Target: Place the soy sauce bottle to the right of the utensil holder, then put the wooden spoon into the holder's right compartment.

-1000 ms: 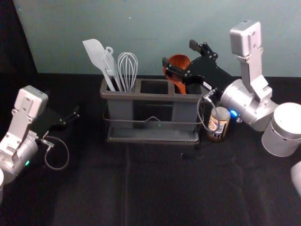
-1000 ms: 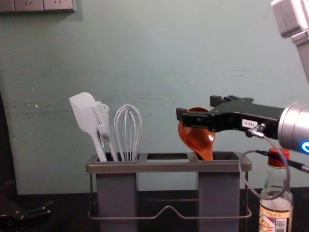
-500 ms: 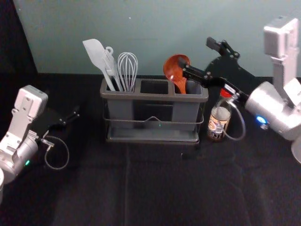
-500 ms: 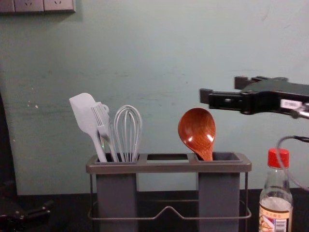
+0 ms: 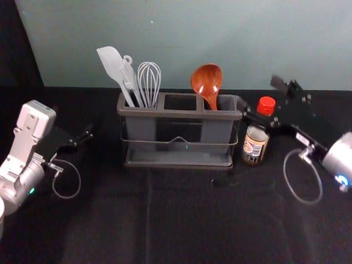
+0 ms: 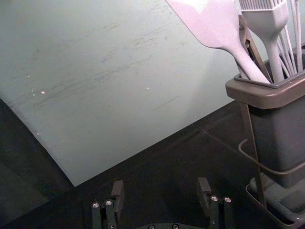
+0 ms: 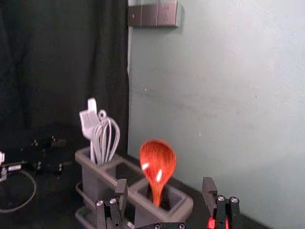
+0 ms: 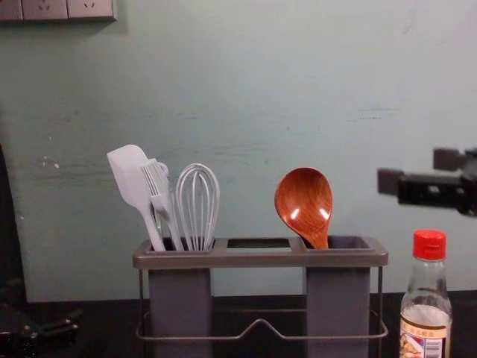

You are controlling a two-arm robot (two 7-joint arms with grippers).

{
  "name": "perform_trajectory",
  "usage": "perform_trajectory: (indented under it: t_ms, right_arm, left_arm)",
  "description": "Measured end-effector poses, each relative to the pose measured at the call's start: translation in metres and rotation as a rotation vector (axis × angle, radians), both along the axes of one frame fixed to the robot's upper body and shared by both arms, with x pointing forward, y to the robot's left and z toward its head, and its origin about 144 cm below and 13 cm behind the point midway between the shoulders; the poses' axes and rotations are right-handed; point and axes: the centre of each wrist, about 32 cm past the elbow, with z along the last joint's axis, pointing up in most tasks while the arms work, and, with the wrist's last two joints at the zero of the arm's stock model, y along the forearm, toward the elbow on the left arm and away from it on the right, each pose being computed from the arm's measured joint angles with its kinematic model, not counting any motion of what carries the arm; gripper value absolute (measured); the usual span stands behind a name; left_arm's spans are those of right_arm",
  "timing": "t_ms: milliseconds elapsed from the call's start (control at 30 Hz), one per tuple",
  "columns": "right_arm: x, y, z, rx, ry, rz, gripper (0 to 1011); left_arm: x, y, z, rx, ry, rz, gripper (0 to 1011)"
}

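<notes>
At three o'clock from the utensil holder, bottle is placed, spoon seated in right compartment, seemingly only withdrawal pending; right gripper at two, idle left gripper at nine, fingers apart.

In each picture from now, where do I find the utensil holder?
Head view: utensil holder near the centre, left of the soy sauce bottle.
Chest view: lower centre, wooden spoon in its right compartment.
Left wrist view: beyond the left gripper, cut by the picture's edge.
Right wrist view: partly behind the right gripper.
Shared landmark: basting brush, left compartment.
</notes>
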Motion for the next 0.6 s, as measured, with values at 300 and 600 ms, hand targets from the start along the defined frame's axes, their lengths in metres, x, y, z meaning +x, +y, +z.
perform_trajectory:
  t_ms: [300, 600]
  right_arm:
    - [-0.034, -0.004, -0.032, 0.001, 0.055, -0.079, 1003]
    - [-0.056, 0.004, -0.068, -0.018, 0.034, -0.19, 1003]
  left_arm:
    - [0.0, 0.0, 0.0, 0.0, 0.0, 0.0, 1005]
    - [0.0, 0.0, 0.0, 0.0, 0.0, 0.0, 1005]
